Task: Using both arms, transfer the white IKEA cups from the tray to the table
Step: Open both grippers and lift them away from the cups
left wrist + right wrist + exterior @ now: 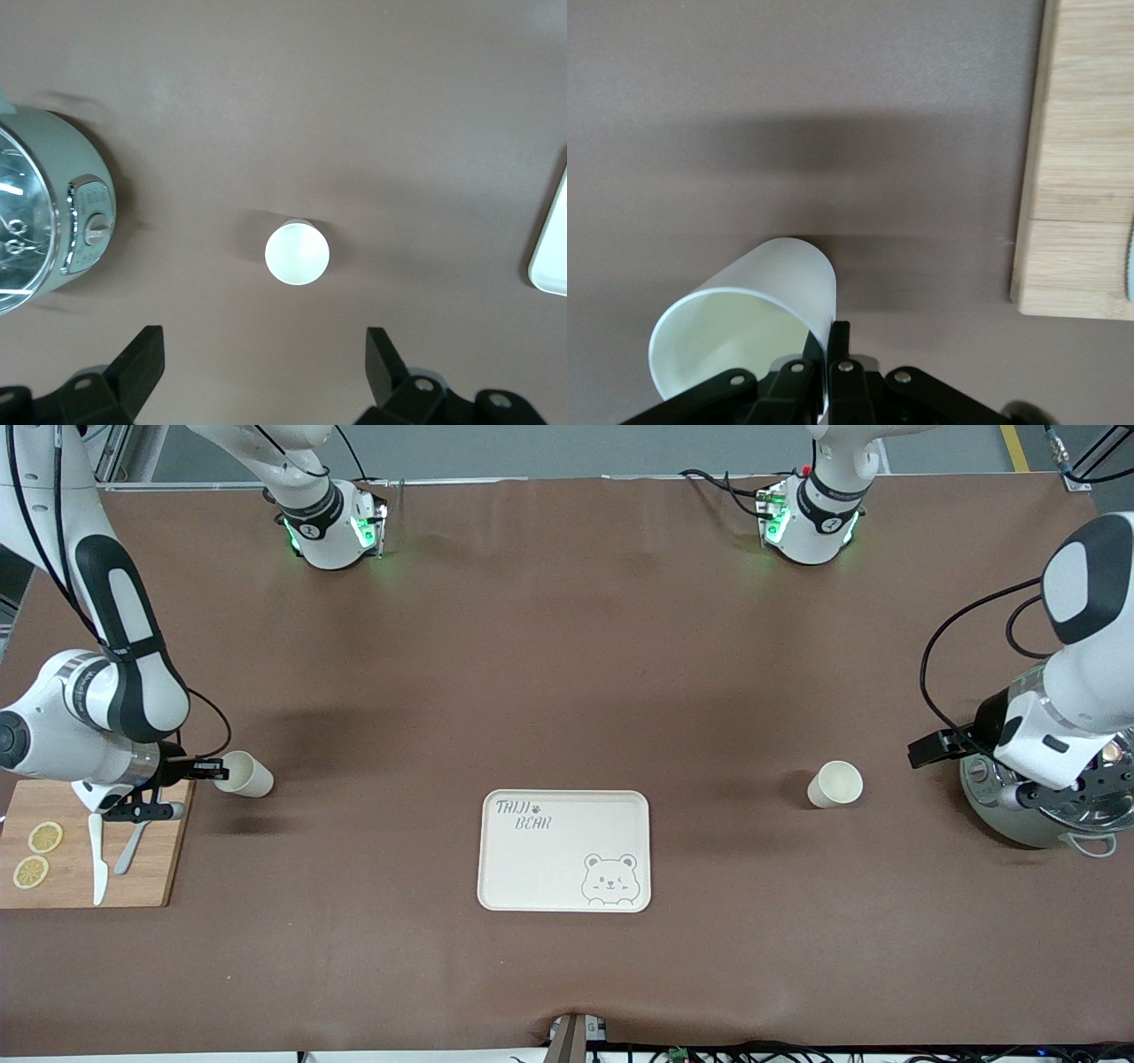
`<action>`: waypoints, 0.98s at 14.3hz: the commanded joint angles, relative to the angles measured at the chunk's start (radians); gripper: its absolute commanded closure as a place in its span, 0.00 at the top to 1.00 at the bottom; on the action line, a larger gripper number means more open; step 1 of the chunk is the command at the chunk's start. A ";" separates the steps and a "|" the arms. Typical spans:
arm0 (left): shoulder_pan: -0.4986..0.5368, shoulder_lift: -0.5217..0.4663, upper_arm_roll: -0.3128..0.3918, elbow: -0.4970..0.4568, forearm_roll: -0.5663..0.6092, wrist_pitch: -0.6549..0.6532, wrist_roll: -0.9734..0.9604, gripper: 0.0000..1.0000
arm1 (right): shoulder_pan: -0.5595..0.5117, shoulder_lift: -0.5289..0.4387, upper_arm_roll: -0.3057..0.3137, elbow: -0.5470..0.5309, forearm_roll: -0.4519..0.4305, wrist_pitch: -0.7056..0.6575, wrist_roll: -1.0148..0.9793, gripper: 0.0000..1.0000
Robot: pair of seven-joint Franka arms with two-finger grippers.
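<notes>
One white cup (pixel 247 773) hangs tilted in the right gripper (pixel 215 771), its rim pinched between the fingers, just beside the corner of the cutting board (pixel 151 868) and over the brown table (pixel 567 691). In the right wrist view the cup (pixel 749 328) is cut off at the frame edge, the right gripper (pixel 825 372) closed on its wall. The other white cup (pixel 834 784) stands upright on the table between the bear tray (pixel 532 868) and the lidded pot (pixel 1019 824), apart from both. The left gripper (pixel 921 749) hovers by the pot with its jaws spread wide; its fingers (pixel 142 359) frame the cup (pixel 297 252) from above. The pot is partly hidden by the left arm. On the board lie lemon slices (pixel 44 837) and a white knife (pixel 97 859), partly covered by the right arm.
</notes>
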 commanded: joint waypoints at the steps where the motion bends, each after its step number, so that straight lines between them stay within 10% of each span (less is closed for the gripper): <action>1: 0.004 -0.047 -0.018 0.003 -0.003 -0.027 0.014 1.00 | -0.006 -0.025 0.015 -0.049 -0.006 0.021 -0.006 0.00; 6: 0.005 -0.133 -0.044 -0.028 -0.003 -0.078 0.021 1.00 | -0.009 -0.021 0.015 -0.029 -0.001 0.012 -0.006 1.00; 14: 0.022 -0.291 -0.052 -0.144 -0.020 -0.070 0.116 1.00 | -0.015 -0.015 0.015 0.253 -0.003 -0.238 -0.104 1.00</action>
